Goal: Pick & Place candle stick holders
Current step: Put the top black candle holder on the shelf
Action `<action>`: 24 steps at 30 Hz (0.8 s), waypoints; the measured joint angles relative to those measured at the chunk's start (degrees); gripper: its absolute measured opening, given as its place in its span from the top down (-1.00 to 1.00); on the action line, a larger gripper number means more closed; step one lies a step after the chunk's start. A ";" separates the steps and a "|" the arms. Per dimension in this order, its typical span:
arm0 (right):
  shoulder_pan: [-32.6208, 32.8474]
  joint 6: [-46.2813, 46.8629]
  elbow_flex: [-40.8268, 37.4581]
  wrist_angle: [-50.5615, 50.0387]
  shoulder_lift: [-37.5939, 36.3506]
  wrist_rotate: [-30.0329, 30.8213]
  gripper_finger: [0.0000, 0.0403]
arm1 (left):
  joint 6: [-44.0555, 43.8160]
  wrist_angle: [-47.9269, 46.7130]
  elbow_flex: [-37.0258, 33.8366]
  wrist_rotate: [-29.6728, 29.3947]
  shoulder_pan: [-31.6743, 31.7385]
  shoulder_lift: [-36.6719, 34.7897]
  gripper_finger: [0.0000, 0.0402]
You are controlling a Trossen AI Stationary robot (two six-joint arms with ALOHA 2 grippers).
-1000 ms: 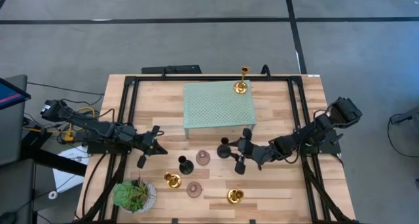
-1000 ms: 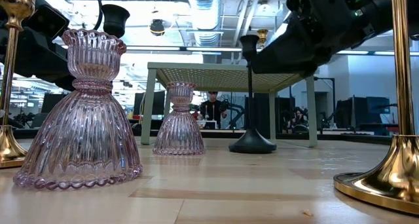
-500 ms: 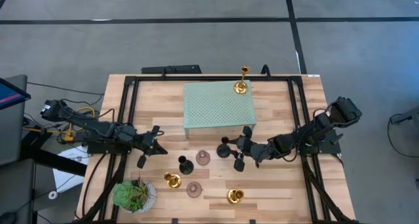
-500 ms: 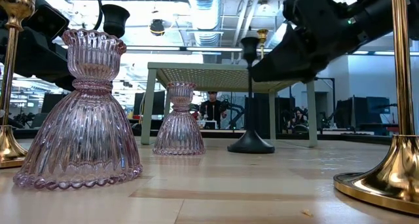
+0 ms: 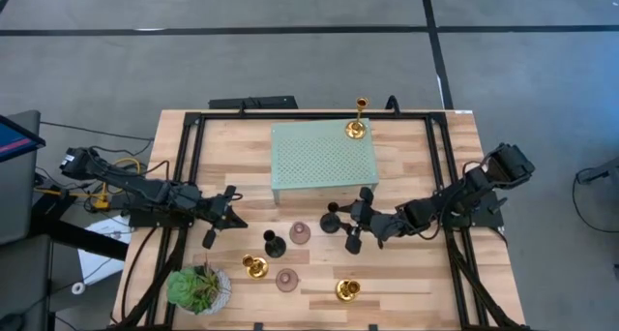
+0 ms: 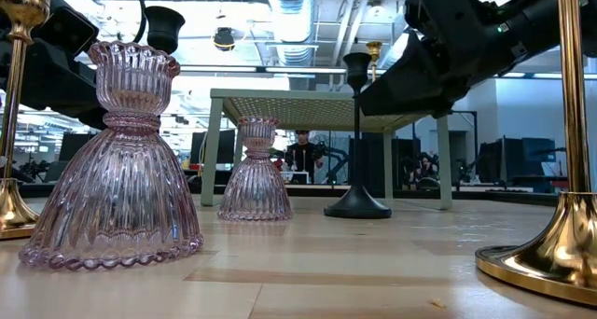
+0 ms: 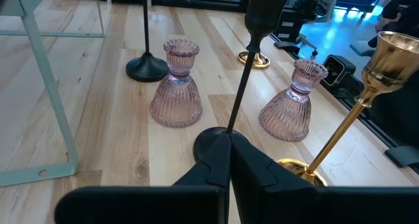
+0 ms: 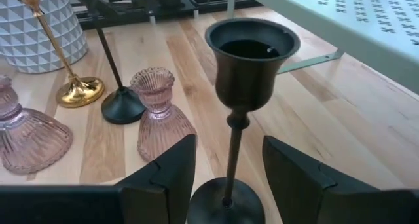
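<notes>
- The right gripper (image 5: 345,226) sits just right of centre in the high view, low over the wooden table (image 5: 416,273), with its arm running off toward the right edge.
- In the right wrist view its two dark fingers (image 8: 167,175) stand apart on either side of a black candle stick holder (image 8: 242,106), with a gap showing between each finger and the slim stem, so the jaws are open and grip nothing.
- That black holder stands upright on its round base; in the high view it is just below the front edge of the pale green perforated platform (image 5: 322,157).
- The left gripper (image 5: 224,218) rests left of centre in the high view; the left wrist view shows its fingers (image 7: 216,165) pressed together, closed on nothing.
- A second black holder (image 5: 275,243) stands below centre in the high view, close ahead of the left gripper.
- A pink glass holder (image 5: 300,233) stands between the two black ones; another pink holder (image 5: 286,280) is lower down, near the front edge.
- A gold holder (image 5: 254,266) stands lower left of centre, beside the potted plant (image 5: 198,287).
- Another gold holder (image 5: 348,290) stands at lower centre.
- A third gold holder (image 5: 358,126) stands on the platform's upper right corner.
</notes>
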 joint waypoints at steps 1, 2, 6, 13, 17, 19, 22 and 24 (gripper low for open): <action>0.00 -0.06 0.00 0.60 0.00 0.01 0.16 | 0.02 -0.01 0.00 -0.01 0.01 0.02 0.96; 0.00 -0.40 0.00 1.37 0.00 0.02 0.16 | 0.02 -0.02 0.00 0.00 0.01 0.01 0.96; 0.00 -2.82 0.94 2.78 0.00 0.04 0.16 | 0.02 -0.02 0.00 -0.02 0.01 0.00 0.96; 0.00 -8.28 3.74 2.25 0.00 0.02 0.27 | 0.01 -0.02 -0.01 -0.01 0.01 0.02 0.96; -0.35 -7.67 3.92 -0.54 0.00 0.02 0.45 | 0.02 -0.02 0.00 -0.02 -0.01 0.00 0.96; -0.41 -7.01 3.98 -1.35 -0.04 0.01 0.53 | 0.02 -0.01 0.00 0.00 0.00 0.01 0.96; -0.35 -6.99 3.93 -2.12 -0.02 -0.05 0.66 | 0.02 -0.02 0.00 0.00 0.01 0.00 0.96; -0.35 -7.01 3.96 -2.05 -0.02 -0.17 0.74 | 0.02 -0.02 0.00 0.00 0.01 0.02 0.96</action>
